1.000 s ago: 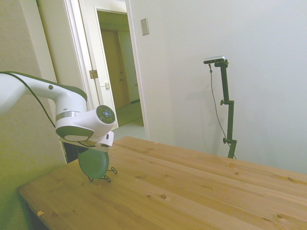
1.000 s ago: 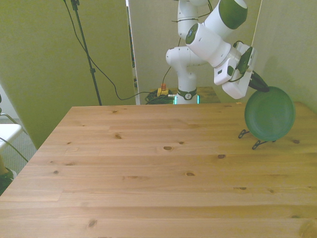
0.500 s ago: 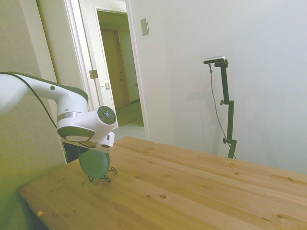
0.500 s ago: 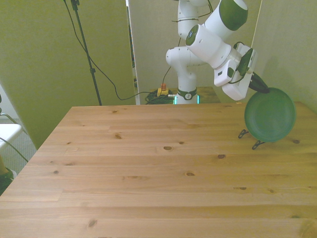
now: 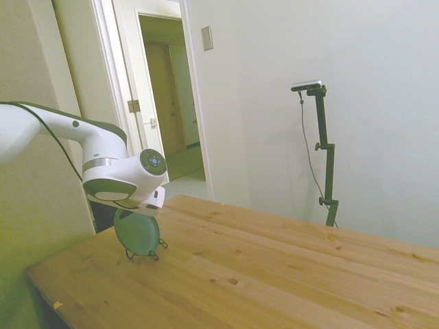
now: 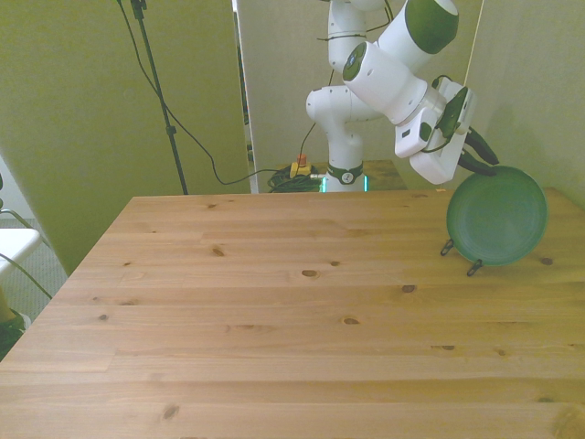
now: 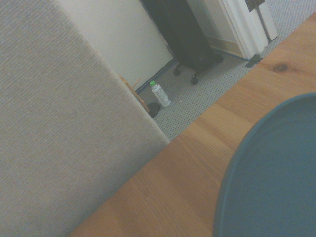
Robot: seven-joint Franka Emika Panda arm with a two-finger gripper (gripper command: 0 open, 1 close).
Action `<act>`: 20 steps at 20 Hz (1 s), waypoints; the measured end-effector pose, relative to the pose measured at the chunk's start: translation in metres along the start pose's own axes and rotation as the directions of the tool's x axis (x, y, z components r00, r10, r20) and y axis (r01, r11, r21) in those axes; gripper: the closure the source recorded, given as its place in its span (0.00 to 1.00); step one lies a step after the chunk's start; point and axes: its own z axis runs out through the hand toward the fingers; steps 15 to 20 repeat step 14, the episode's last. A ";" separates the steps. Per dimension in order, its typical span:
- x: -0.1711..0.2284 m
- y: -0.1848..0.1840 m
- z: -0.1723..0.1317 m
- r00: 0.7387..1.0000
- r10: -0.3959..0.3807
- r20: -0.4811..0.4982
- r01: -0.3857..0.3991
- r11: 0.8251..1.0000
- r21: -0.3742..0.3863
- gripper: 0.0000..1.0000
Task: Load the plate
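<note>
The plate [image 6: 496, 216] stands on edge in a thin black wire rack [image 6: 472, 267], close to the desk's [image 6: 274, 311] far edge near its corner on the front view's right (its face toward the desk's middle). The end effector [image 6: 483, 155] sits at the plate's upper rim; its dark fingers [image 6: 476, 144] look slightly parted, but whether they grip the rim I cannot tell. In the wrist view the plate [image 7: 276, 173] fills one corner, blurred, above bare wood [image 7: 187, 173].
</note>
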 end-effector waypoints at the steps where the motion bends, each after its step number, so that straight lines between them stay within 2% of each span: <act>1: 0.001 -0.001 -0.003 1.000 -0.002 -0.006 0.002 1.000 -0.002 0.00; 3: 0.002 -0.003 -0.013 1.000 -0.002 -0.019 0.002 1.000 -0.017 0.00; 5: 0.000 -0.004 -0.036 0.999 0.009 -0.039 -0.011 0.998 -0.063 0.00; 7: -0.006 -0.010 -0.071 0.998 0.012 -0.059 -0.018 0.995 -0.097 0.00; 10: -0.029 -0.036 -0.132 0.994 -0.028 -0.102 0.016 0.993 -0.115 0.00; 12: -0.048 -0.053 -0.171 0.986 -0.023 -0.165 -0.009 0.982 -0.187 0.00; 14: -0.064 -0.067 -0.201 0.974 -0.008 -0.225 -0.053 0.963 -0.263 0.00; 20: -0.064 -0.067 -0.201 0.974 -0.008 -0.225 -0.053 0.963 -0.263 0.00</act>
